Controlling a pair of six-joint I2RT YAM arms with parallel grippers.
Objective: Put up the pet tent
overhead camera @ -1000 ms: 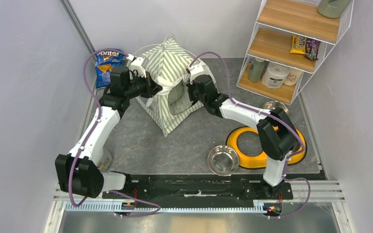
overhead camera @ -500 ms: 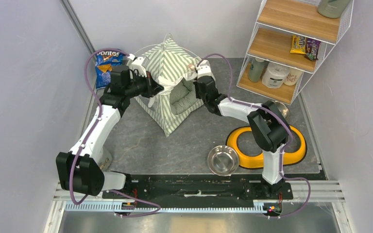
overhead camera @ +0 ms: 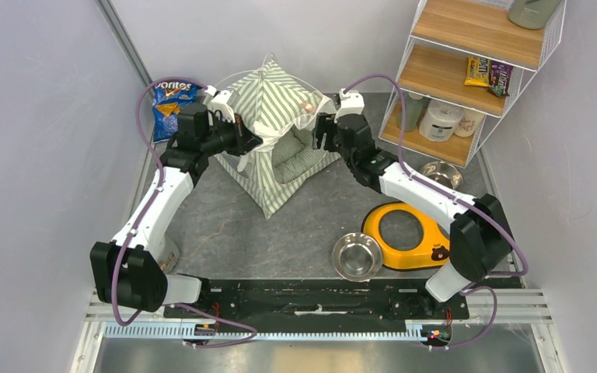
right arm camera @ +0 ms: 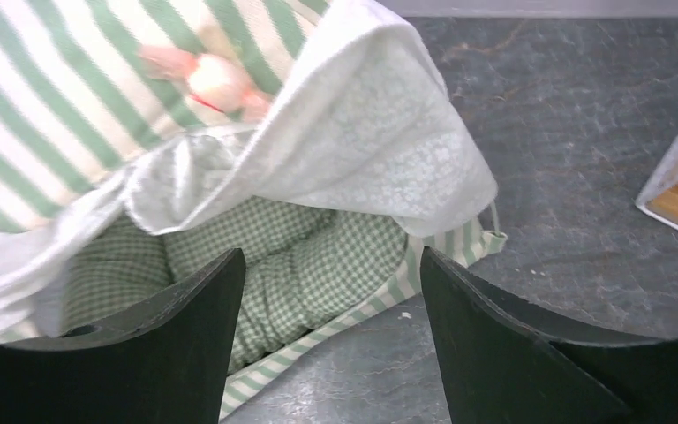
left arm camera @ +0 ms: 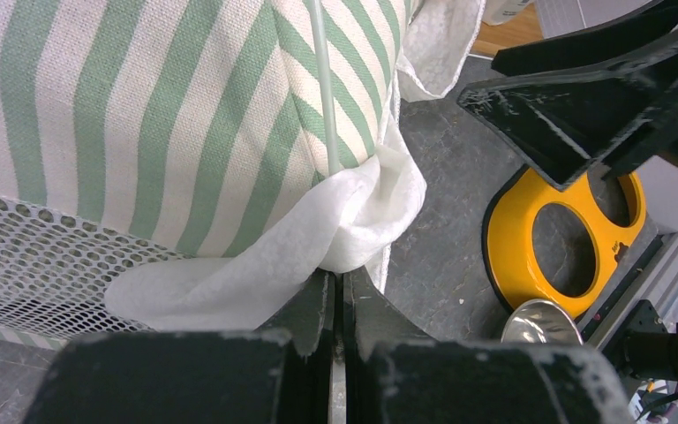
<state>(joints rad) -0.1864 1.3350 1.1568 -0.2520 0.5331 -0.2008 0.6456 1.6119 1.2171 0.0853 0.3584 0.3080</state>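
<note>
The pet tent (overhead camera: 268,97), green-and-white striped with white mesh, stands upright at the back middle of the table. A green checked cushion (right arm camera: 318,256) lies inside its doorway. My left gripper (overhead camera: 250,143) is at the tent's left front corner, shut on a bunched white fabric flap (left arm camera: 353,221) where a thin pole (left arm camera: 322,88) ends. My right gripper (overhead camera: 320,132) hovers just right of the doorway. In the right wrist view it (right arm camera: 331,258) stands wide open with nothing between its fingers, and a white lace flap (right arm camera: 371,150) drapes over the doorway ahead of it.
A Doritos bag (overhead camera: 172,101) lies back left of the tent. A yellow double-bowl holder (overhead camera: 404,245) and a steel bowl (overhead camera: 356,255) sit front right. Another steel bowl (overhead camera: 440,171) is near the wire shelf (overhead camera: 466,70) at the back right.
My right gripper has opened and pulled back out of the tent doorway, up and to the right. The right arm swung right. The left gripper has kept its hold.
</note>
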